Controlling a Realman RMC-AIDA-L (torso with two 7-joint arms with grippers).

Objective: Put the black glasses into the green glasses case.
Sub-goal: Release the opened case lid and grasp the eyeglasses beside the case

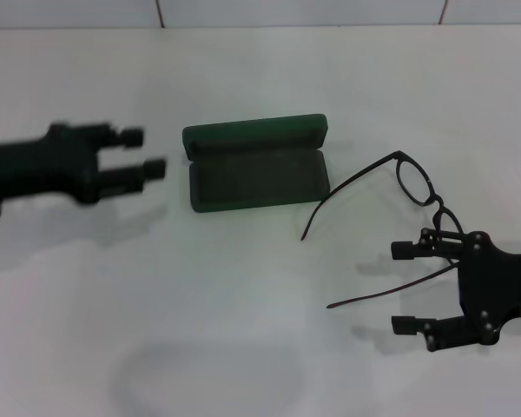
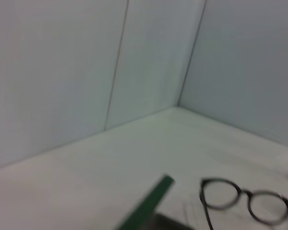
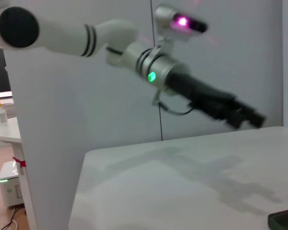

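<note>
Head view: the green glasses case [image 1: 256, 165] lies open on the white table [image 1: 243, 330], lid raised behind. The black glasses [image 1: 399, 217] rest unfolded on the table to its right, one temple arm against the case's front right corner. My right gripper [image 1: 406, 288], fingers spread, hovers at the lower temple arm, apparently not touching. My left gripper [image 1: 146, 152], fingers parted and empty, sits left of the case.

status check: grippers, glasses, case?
Left gripper open, beside green glasses case. Right gripper open, empty, by black glasses. Glasses on table, unfolded; case open, nothing blocking.
</note>
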